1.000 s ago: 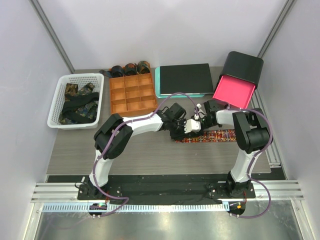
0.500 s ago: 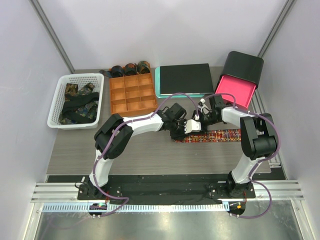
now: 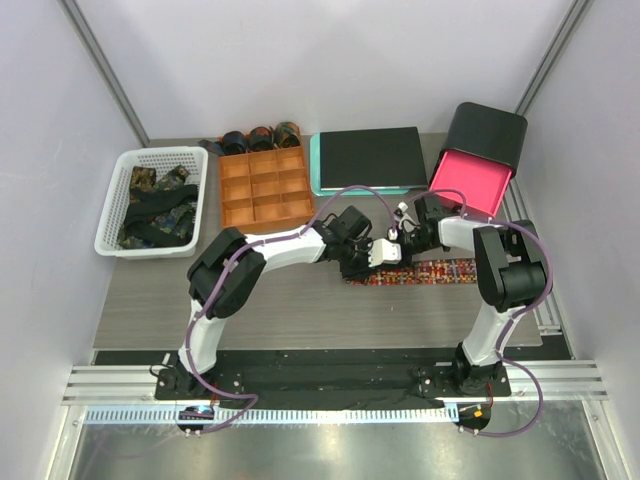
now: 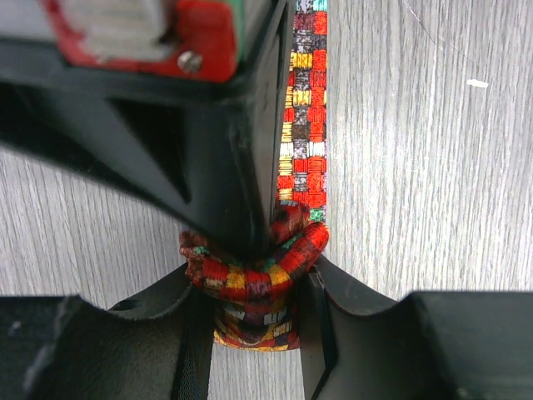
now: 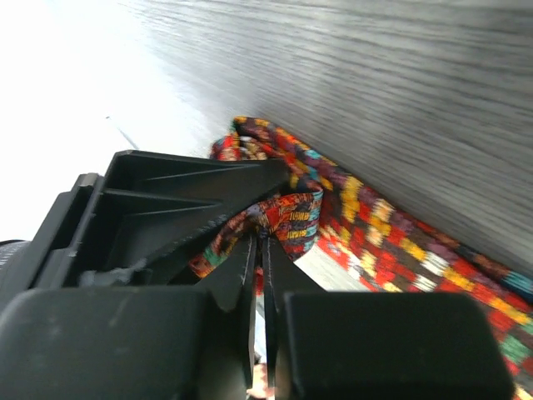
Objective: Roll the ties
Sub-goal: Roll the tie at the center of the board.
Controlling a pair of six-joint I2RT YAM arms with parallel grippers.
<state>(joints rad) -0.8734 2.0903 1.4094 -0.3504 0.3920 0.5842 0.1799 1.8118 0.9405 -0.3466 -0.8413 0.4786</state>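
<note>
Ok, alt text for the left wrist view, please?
The left gripper clamps a partly rolled coil of the red checked tie, whose flat tail runs straight away over the grey wooden table. The right gripper comes in from the top edge, its tip on the coil.

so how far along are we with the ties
Three rolled ties sit in the back row of the orange tray. The check tie is part coiled, left pincer and right pincer clamped on its coil. Dark ties in the white basket lie unrolled.
</note>
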